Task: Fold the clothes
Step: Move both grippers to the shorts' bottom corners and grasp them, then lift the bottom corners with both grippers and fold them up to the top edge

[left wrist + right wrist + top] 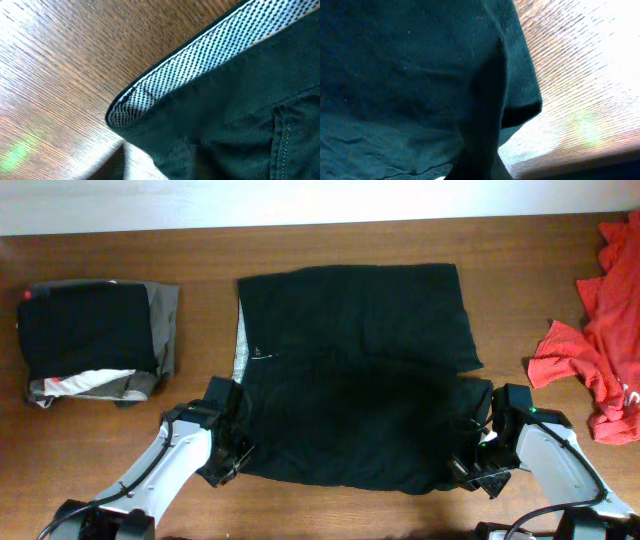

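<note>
As black shirt (350,380) lies flat, jaws go unseen

Where the garment covers the middle of the table (120,250), the left gripper (226,464) and right gripper (470,470) sit at its near corners. Whether either pinches cloth cannot be told. A pale speck (262,352) on it is too small to read.

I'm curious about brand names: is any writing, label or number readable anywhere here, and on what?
No text can be read in any view.
On the black garment, a tiny pale mark near its left edge is too small to read.
On the folded pile, a small red spot at one corner shows no legible text.
</note>
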